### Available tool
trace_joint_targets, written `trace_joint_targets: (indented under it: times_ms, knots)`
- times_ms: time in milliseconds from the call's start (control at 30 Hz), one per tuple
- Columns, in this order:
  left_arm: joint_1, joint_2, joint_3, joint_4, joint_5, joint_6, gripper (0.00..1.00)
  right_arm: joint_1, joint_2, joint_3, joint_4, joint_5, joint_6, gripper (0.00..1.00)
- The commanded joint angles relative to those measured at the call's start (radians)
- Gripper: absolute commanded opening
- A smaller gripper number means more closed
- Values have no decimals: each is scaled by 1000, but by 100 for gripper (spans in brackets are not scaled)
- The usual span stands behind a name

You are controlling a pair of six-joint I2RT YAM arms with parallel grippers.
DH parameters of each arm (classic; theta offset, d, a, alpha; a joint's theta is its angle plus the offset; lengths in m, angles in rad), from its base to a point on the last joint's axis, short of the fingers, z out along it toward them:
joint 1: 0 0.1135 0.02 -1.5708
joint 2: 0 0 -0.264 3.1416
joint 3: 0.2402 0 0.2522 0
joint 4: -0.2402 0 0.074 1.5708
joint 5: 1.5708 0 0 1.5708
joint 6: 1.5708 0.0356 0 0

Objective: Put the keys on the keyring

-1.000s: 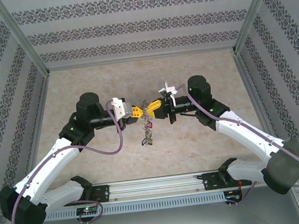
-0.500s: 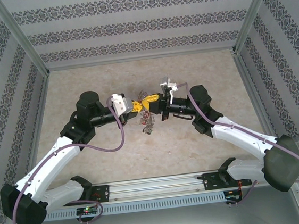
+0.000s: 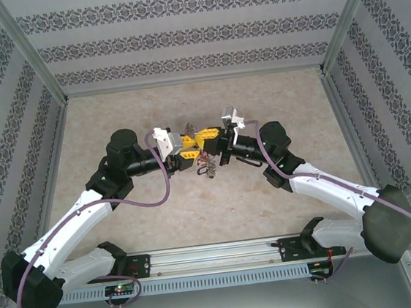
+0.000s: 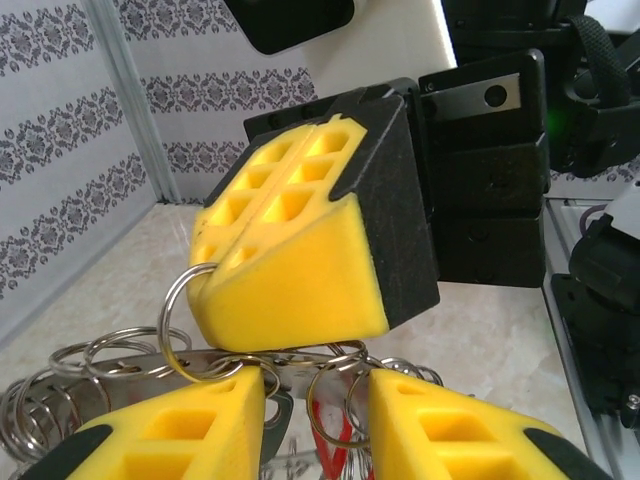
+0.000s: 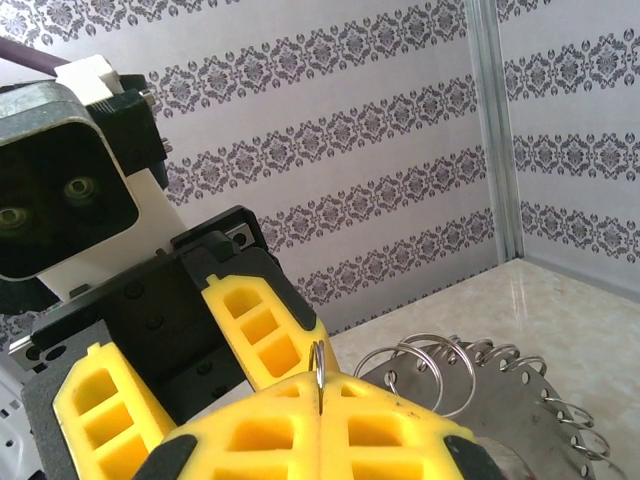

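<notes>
Patterned walls; beige tabletop. The arms meet nose to nose over its middle.

Right gripper: pads together, pinching one thin loop of the keyring.

Left gripper: fingers apart, gripping nothing.

Keyring hangs from that pinch, and its loops run crosswise through the left's gap. A red tag dangles there. Cannot tell if its low end touches the tabletop.

Judgement: the left sits nearest and needs only to close.
</notes>
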Motion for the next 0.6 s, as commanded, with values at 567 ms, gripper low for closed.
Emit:
trace_joint_targets:
  times_ms: [567]
  knots:
    - [61,-34,29,6,11,-151,29,-56,-62,-5,35,-175,-47,0]
